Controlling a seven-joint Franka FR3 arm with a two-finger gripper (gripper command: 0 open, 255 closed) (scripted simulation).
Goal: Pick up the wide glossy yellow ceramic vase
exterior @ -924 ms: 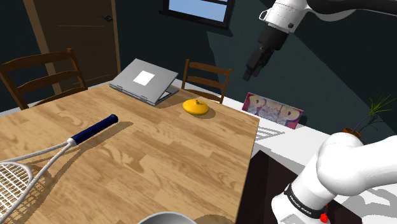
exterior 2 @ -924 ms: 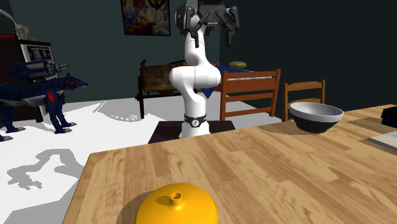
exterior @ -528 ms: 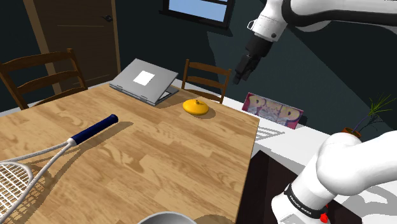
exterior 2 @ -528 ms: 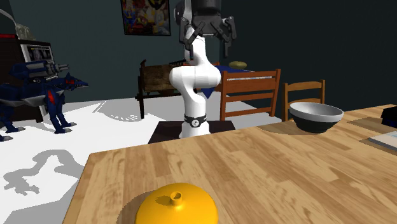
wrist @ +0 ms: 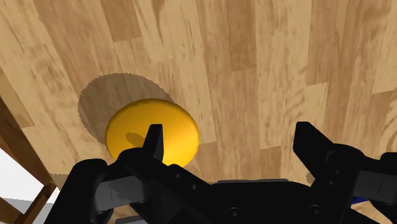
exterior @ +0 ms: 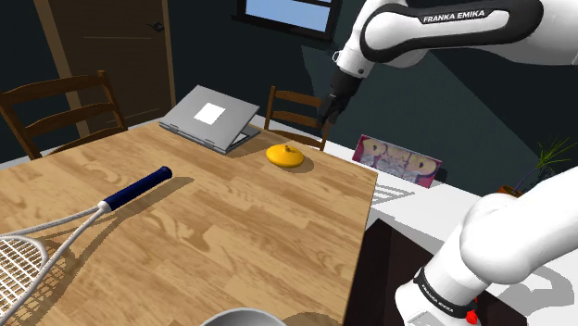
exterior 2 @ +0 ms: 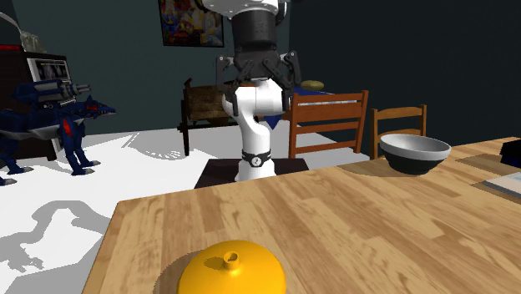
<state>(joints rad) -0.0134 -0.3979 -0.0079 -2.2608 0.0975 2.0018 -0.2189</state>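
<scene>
The wide glossy yellow vase (exterior: pixel 285 155) is a low, flattened dome with a small neck, sitting on the wooden table (exterior: pixel 232 231) near its far edge. It fills the foreground of the second exterior view as the vase (exterior 2: pixel 233 269). My black gripper (exterior: pixel 327 115) hangs in the air above and to the shoulder view's right of it, not touching it. In the second exterior view the gripper (exterior 2: pixel 255 90) points down with its fingers spread apart. Seen from the wrist, the vase (wrist: pixel 153 132) lies below, off toward one finger, and the gripper (wrist: pixel 226 143) is open and holds nothing.
An open grey laptop (exterior: pixel 210 118) lies at the table's far end. A racket (exterior: pixel 65 230) with a blue handle lies at the shoulder view's left. A dark bowl (exterior 2: pixel 414 154) stands near the arm's base. Wooden chairs (exterior: pixel 299 117) stand around the table.
The arm has swung toward the shoulder view's left and come down, bringing the gripper closer to the vase. The fingers stayed open. The vase has not moved.
</scene>
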